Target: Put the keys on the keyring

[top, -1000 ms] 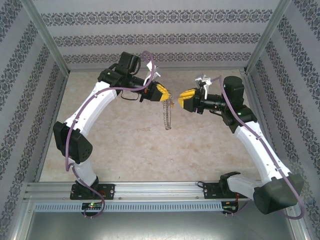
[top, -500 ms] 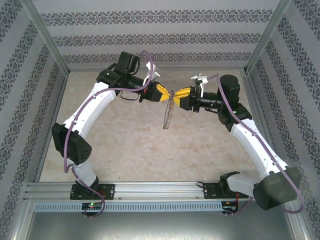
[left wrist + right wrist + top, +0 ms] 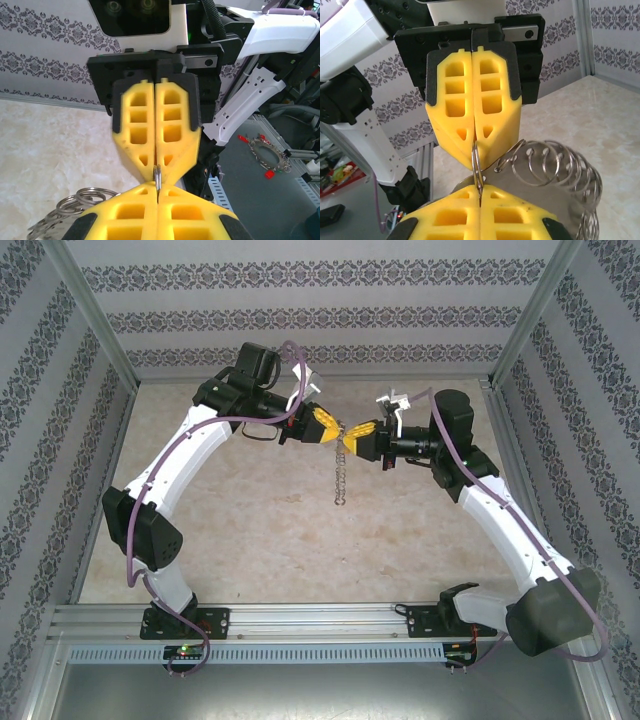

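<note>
Both the left gripper (image 3: 335,431) and right gripper (image 3: 347,437) pinch the keyring (image 3: 341,480), silver loops dangling chainlike.

Both closed, the left gripper (image 3: 157,187) and right gripper (image 3: 157,167) meet tip to tip, pinching the keyring (image 3: 157,176); its silver loops (image 3: 82,199) bunch lower left.

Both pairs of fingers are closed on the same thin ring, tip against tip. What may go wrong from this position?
1. The left fingers and right fingers pinch the keyring only at their very tips, so it may slip and drop to the table.
2. With both arms clamped on one thin wire, a small mismatch in motion may bend it or pull it loose.
3. The strung rings hang free below and may swing or snag.
</note>
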Tool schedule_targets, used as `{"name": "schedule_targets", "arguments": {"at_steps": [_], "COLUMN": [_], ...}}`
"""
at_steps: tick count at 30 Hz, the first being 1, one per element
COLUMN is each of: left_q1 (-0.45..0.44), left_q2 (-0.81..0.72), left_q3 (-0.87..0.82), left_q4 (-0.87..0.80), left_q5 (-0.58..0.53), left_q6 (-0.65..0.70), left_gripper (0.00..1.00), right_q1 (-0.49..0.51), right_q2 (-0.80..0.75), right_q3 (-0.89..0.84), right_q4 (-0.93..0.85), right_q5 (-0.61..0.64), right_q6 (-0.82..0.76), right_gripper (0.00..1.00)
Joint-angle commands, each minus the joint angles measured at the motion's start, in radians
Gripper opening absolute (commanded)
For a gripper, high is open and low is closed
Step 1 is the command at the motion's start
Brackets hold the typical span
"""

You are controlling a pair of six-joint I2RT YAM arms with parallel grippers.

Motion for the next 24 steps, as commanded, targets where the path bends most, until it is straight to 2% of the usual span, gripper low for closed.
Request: {"name": "schedule_targets", "arguments": {"at_steps": [1, 9, 13, 17, 21, 24], "left_q1": [-0.009, -0.01, -0.012, -0.011, -0.011, -0.012], "left_q2": [-0.047, -0.066, -0.073, -0.084, -0.089, -0.094], "left_q3": [-0.012, -0.051, -0.067, -0.081, -0.089, -0.102], "left_q4": [0.07, 0.151, 0.181, 0.209, 0.23, 0.261], "left_q5": [0.026, 0.011, 0.004, -0.011, -0.02, -0.022], "left_q6": [-0.023, -0.073, -0.091, -0.107, -0.123, -0.142], "left_gripper": [0.0, 0.0, 0.0, 0.0, 0.0, 0.0], "right_q1": [0.01, 0.034, 0.063, 0.086, 0.096, 0.11], "right_q2": [-0.007, 0.006, 0.038, 0.033, -0.008, -0.023], "right_q3": [-0.023, -0.028, 0.013, 0.027, -0.002, -0.017], "right_q4": [0.005, -0.026, -0.122, -0.22, -0.22, -0.21], "right_q5": [-0.037, -0.036, -0.029, 0.071, 0.189, 0.223], "right_q6": [-0.019, -0.038, -0.105, -0.185, -0.191, -0.189], "right_gripper": [0.0, 0.0, 0.0, 0.0, 0.0, 0.0]}}
